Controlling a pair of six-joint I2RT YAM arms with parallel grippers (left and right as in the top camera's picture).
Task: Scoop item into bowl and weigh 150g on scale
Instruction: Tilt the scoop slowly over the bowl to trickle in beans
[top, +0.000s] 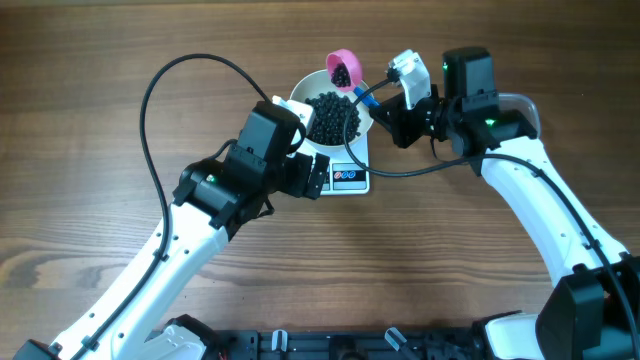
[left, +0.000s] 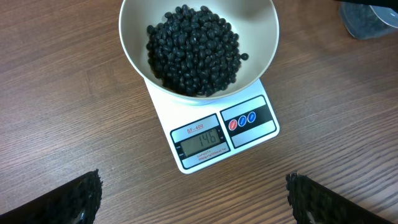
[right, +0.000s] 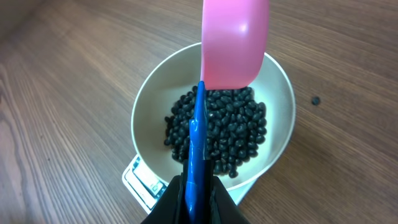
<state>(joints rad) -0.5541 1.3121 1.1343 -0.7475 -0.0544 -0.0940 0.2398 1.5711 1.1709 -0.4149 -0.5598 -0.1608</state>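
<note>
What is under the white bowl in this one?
The scale sits under the bowl; its display and buttons stick out in front. The platform directly beneath the bowl is covered from view.

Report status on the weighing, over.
Left gripper open, short of scale. Right gripper shut on pink scoop, above bowl. Beans in bowl, display shows 146. One stray bean on table, nothing blocking.

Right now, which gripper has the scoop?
The right gripper: it is shut on the scoop by its blue handle, above the bowl of beans. The left gripper is open and empty, facing the scale.
</note>
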